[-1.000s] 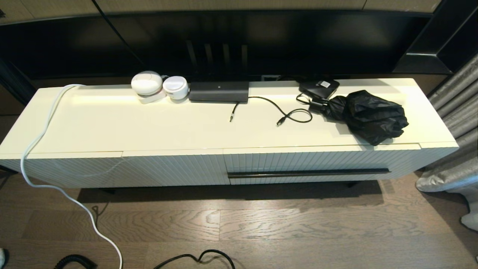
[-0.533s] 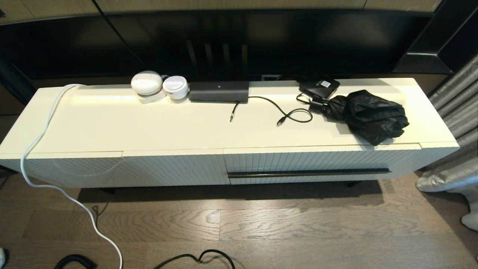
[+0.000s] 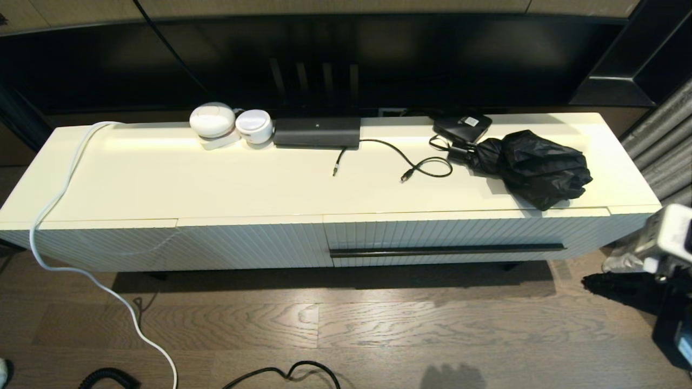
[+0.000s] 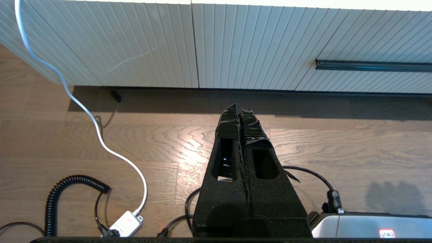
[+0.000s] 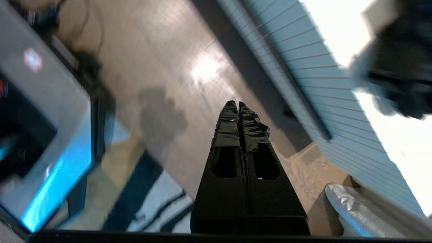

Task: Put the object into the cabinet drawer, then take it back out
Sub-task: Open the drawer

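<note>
We see the cabinet drawer (image 3: 465, 235) shut, its cream-white, vertically ribbed front flush with the cabinet's face on the right half, a long thin black bar handle (image 3: 447, 250) running level across it. On the cabinet top just above lies a crumpled black folded umbrella (image 3: 532, 167).

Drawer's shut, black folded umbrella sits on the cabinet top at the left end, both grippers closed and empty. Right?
Not quite. The black folded umbrella lies at the right end of the cabinet top, above the cabinet drawer, as the head view shows. The rest holds: the drawer is shut, and the left gripper and right gripper are both closed and empty.
</note>
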You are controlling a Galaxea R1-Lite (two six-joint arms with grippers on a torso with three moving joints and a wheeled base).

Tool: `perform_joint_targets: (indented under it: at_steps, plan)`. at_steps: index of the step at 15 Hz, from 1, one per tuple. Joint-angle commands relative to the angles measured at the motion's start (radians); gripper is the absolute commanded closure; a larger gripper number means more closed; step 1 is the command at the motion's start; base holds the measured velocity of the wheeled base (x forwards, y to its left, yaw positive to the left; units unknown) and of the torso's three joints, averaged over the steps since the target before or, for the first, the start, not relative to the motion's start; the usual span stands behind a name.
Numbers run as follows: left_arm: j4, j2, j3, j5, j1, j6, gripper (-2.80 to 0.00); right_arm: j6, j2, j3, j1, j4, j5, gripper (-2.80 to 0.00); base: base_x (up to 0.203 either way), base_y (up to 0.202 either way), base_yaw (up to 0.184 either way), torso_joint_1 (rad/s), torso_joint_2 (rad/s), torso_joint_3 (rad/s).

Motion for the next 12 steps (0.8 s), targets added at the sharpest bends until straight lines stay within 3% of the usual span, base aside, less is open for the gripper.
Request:
perform_joint_targets:
  at_steps: [1,5,12]
  plan:
    - [0.000,0.001,0.000,0.000,-0.002,-0.001,0.00,-0.050,0.146,0.023,0.011,-0.010,-0.002,0.00,0.000,0.000,0.000,0.000,0.00,0.000]
    - [0.000,0.001,0.000,0.000,-0.001,-0.001,0.00,-0.136,0.307,0.059,-0.001,-0.127,-0.003,0.00,0.000,0.000,0.000,0.000,0.00,0.000]
    - [0.000,0.001,0.000,0.000,-0.001,-0.001,0.00,-0.177,0.551,0.110,-0.007,-0.426,-0.003,0.00,0.000,0.000,0.000,0.000,0.00,0.000]
